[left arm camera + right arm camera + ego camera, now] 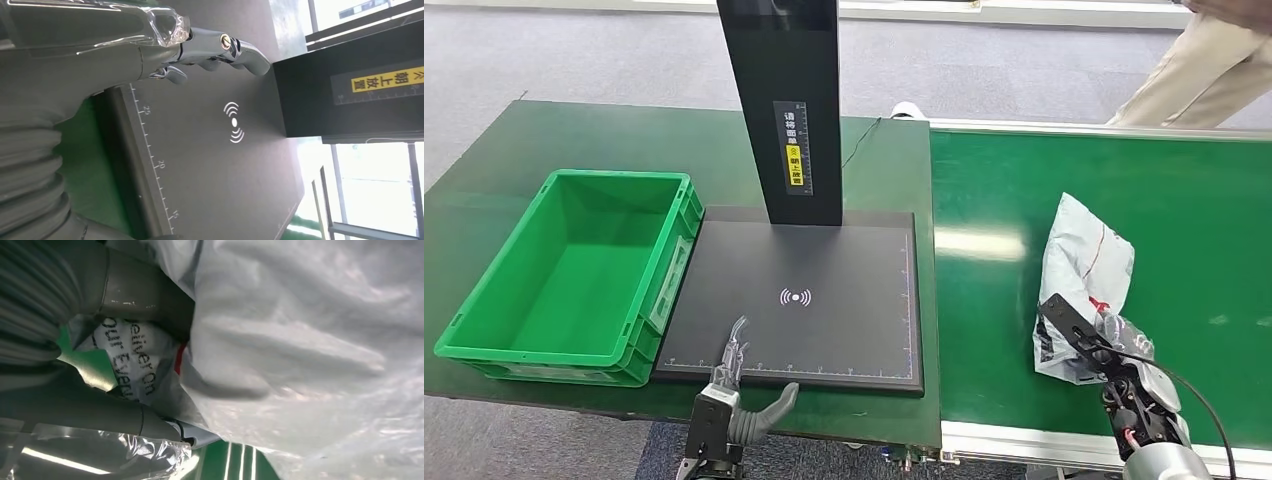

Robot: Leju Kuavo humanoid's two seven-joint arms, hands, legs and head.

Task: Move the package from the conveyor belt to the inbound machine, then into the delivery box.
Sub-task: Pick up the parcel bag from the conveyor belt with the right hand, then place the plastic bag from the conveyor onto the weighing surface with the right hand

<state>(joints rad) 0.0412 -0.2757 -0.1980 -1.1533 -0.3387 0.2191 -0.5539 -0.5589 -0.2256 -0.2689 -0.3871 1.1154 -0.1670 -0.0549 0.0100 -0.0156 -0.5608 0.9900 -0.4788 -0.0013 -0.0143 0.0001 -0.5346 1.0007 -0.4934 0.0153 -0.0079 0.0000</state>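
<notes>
Head view. A white poly-mailer package [1081, 275] lies crumpled on the green conveyor belt [1204, 250], on the right of the scene. The right hand [1096, 340] is at the package's near end; the right wrist view shows its thumb [135, 290] and a finger [100, 412] closed on either side of a fold of the printed film — a pinch on the wrapping, judged not to reach whatever is inside.

To the left stands the inbound machine — a flat black scanning pad [844, 330] with a contactless symbol [796, 297] and a black upright column [782, 100] at its far edge. The left hand [734, 385] hovers over the pad's near edge, fingers extended and apart, holding nothing. The green delivery box [484, 325] sits at far left on the table [484, 160]. A person's trouser leg [1199, 70] shows at far right.

Risks from here: thin film may slip or stretch out of the pinch on lifting, dropping the package short of the pad; a sagging bag could catch on the raised belt rail [1024, 440]; the waiting left hand could obstruct placement.
</notes>
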